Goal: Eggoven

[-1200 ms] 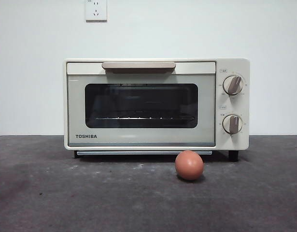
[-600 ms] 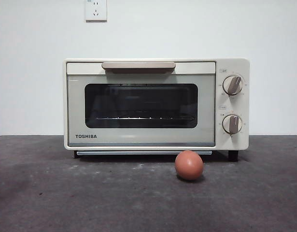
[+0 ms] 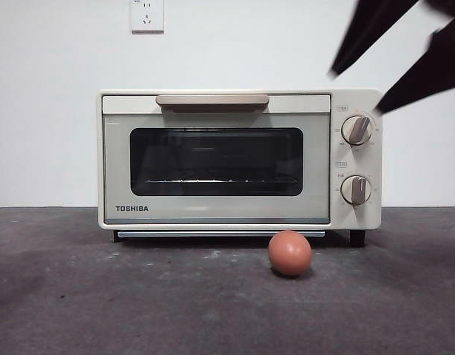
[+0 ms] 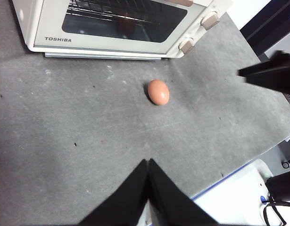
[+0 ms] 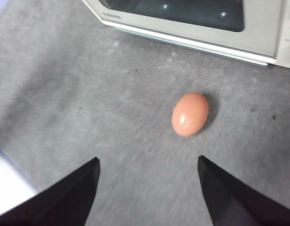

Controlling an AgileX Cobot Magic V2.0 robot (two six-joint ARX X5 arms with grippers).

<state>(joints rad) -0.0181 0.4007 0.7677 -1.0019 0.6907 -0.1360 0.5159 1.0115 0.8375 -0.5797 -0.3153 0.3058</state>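
A small reddish-brown egg [image 3: 290,253] lies on the dark grey table in front of the cream TOSHIBA toaster oven [image 3: 212,163], whose door is closed. The egg also shows in the left wrist view [image 4: 158,92] and the right wrist view [image 5: 190,114]. My right gripper [image 3: 356,92] enters the front view at the top right, high above the egg, with its jaws spread wide; in its wrist view [image 5: 147,162] the egg lies ahead between the jaws. My left gripper [image 4: 148,162] is shut and empty, held back near the table's front edge.
The oven has a beige handle [image 3: 212,100] and two knobs [image 3: 356,129] on its right side. A wall socket [image 3: 147,15] sits on the white wall behind. The table's front edge [image 4: 229,176] shows in the left wrist view.
The right gripper has come into the front view at the top right; it was out of view before. The egg and the oven have not moved.
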